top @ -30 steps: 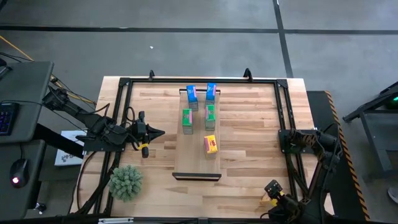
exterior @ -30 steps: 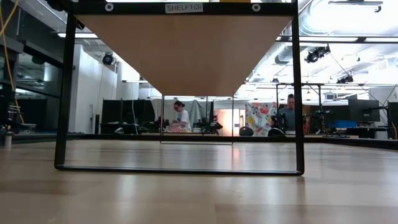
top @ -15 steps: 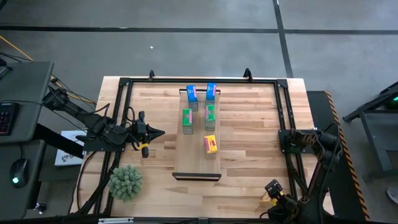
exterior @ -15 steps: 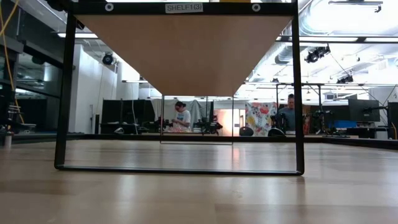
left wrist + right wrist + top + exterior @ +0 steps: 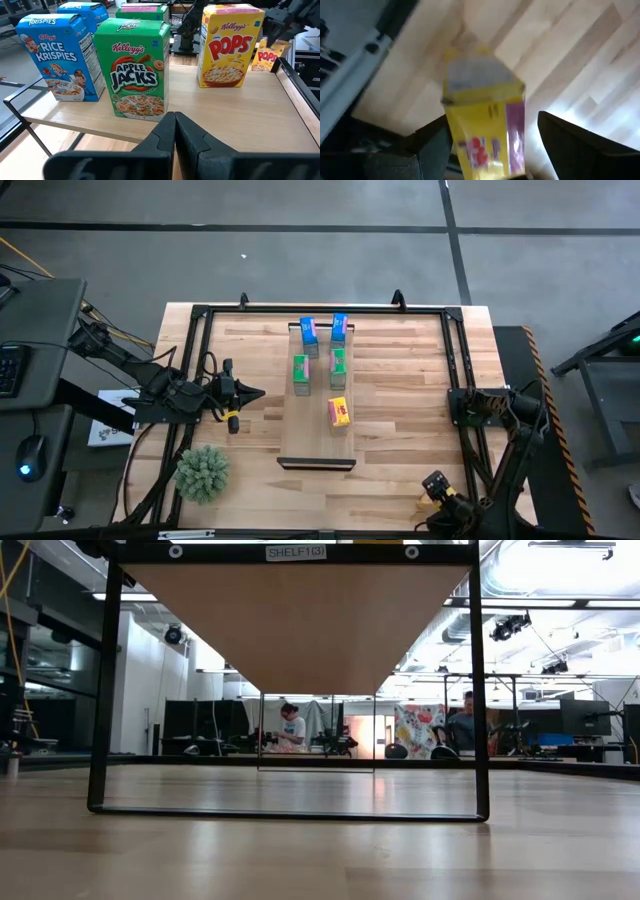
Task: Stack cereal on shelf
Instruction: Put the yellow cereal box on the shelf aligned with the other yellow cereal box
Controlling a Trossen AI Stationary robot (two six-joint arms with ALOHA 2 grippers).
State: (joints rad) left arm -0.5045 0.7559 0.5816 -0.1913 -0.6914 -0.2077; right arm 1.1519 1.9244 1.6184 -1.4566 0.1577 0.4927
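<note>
The shelf (image 5: 318, 442) is a pale board on a black frame in the middle of the table. Five small cereal boxes stand upright on it: two blue (image 5: 309, 332) (image 5: 57, 55), two green (image 5: 301, 370) (image 5: 137, 70) and one yellow (image 5: 339, 412) (image 5: 230, 45). A sixth, yellow box (image 5: 485, 125) (image 5: 428, 498) is at the table's near right corner. My right gripper (image 5: 492, 150) (image 5: 436, 484) is open, one finger on each side of that box. My left gripper (image 5: 175, 122) (image 5: 256, 392) is shut, level, left of the shelf and pointing at it. My right gripper comes at the yellow box from above, its fingers (image 5: 434, 145) standing on either side of it. A gap shows on one side. On the other side I cannot tell whether the finger touches the box.
A spiky green plant (image 5: 203, 472) sits near the table's near left corner. A black frame (image 5: 205, 315) runs round the tabletop. In the low view the shelf's legs (image 5: 105, 690) and the board's underside (image 5: 300, 620) fill the picture, with people in the room far behind.
My right gripper has come down a little. My left arm and the boxes on the shelf have kept still.
</note>
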